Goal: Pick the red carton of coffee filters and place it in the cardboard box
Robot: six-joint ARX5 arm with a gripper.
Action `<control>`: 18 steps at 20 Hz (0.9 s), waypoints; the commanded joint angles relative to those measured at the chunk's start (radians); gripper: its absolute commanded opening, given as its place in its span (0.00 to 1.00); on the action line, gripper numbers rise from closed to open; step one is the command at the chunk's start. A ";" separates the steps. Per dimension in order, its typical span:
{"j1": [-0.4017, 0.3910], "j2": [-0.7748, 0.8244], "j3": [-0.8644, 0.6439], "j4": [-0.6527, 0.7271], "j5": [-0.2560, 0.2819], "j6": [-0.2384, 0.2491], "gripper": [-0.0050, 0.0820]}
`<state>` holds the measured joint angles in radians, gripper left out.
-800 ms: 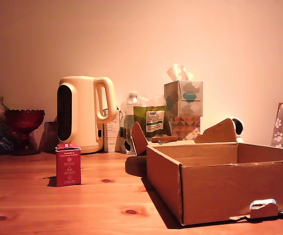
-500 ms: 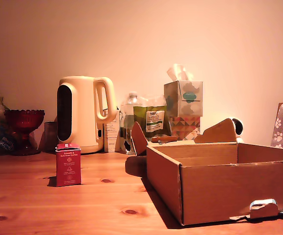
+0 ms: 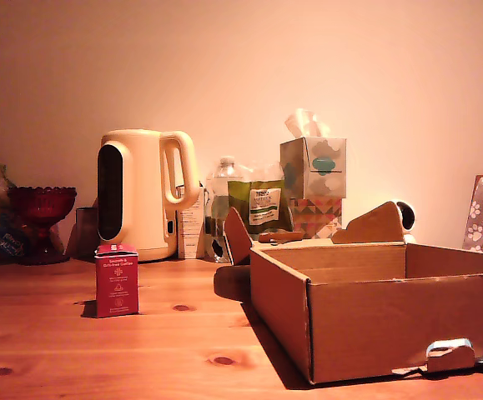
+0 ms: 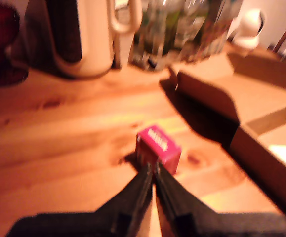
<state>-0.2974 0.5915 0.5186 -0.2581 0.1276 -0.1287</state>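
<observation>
The red carton of coffee filters (image 3: 117,281) stands upright on the wooden table at the exterior view's left, in front of the kettle. The cardboard box (image 3: 391,325) lies open at that view's right, with a tape tab at its near corner. No arm or gripper shows in the exterior view. In the blurred wrist view my gripper (image 4: 152,168) is shut, its two dark fingers pressed together with nothing between them. Its tips hang well short of the red carton (image 4: 158,143) and above it. The cardboard box (image 4: 261,153) lies beside the carton there.
A cream kettle (image 3: 141,192) stands behind the carton. A dark red goblet (image 3: 41,218) sits at the far left of the exterior view. Bottles, a green packet and a patterned tissue box (image 3: 314,185) crowd the back. A white camera (image 3: 405,215) sits behind the box.
</observation>
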 commanded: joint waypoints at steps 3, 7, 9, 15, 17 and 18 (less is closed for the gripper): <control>0.000 0.149 -0.023 0.095 0.009 -0.003 0.03; -0.028 0.304 -0.023 0.272 0.009 0.006 0.03; -0.061 0.369 -0.025 0.375 -0.023 0.005 0.03; -0.208 0.488 -0.048 0.524 -0.171 -0.053 0.03; -0.221 0.536 -0.048 0.536 -0.171 -0.068 0.06; -0.229 0.559 -0.048 0.556 -0.171 -0.078 0.12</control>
<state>-0.5224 1.1419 0.5007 0.2756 -0.0399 -0.1989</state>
